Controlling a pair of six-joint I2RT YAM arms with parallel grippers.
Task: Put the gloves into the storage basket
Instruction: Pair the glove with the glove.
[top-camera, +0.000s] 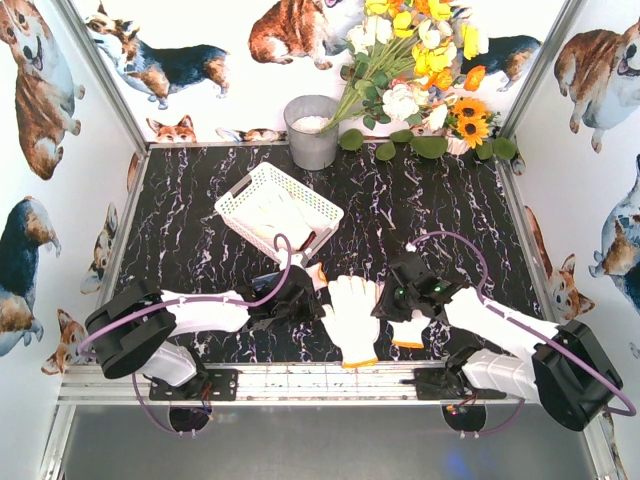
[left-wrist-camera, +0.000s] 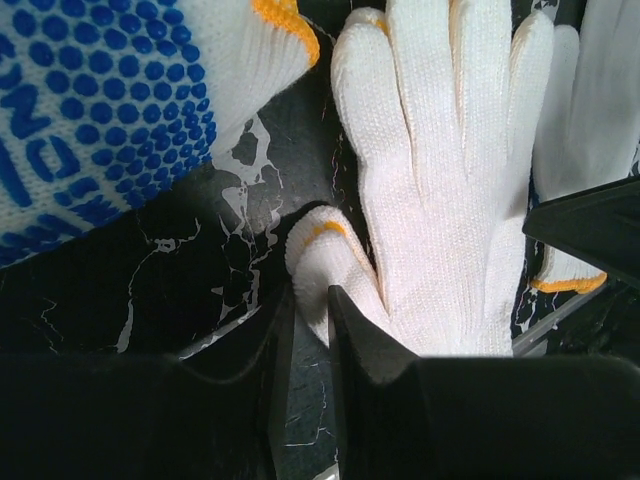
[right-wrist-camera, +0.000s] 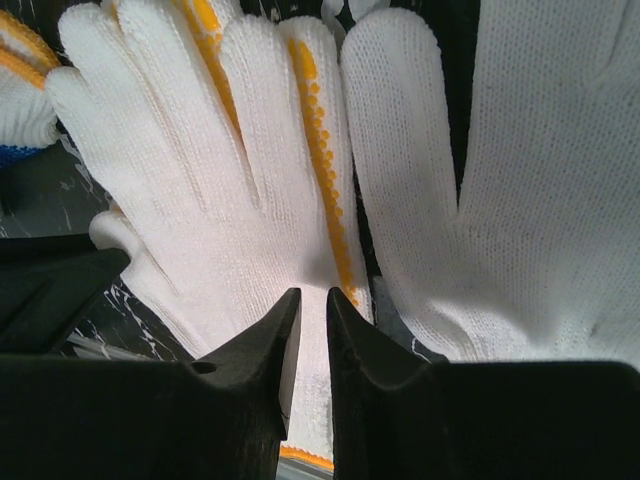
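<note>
Glove (top-camera: 352, 318), white, lies on the bench (top-camera: 180, 250) between our pincers, its thumb at the tips of the left pincer (left-wrist-camera: 311, 292), its palm under the right pincer (right-wrist-camera: 313, 293). Both are nearly pressed together; we cannot tell whether they pinch cloth. The storage basket (top-camera: 243, 188) sits beyond the left pincer.

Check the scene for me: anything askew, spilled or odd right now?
The left gripper and right gripper both sit at the same white glove, one on each side. The storage basket lies diagonal to the table edges. Nothing looks spilled or damaged.
</note>
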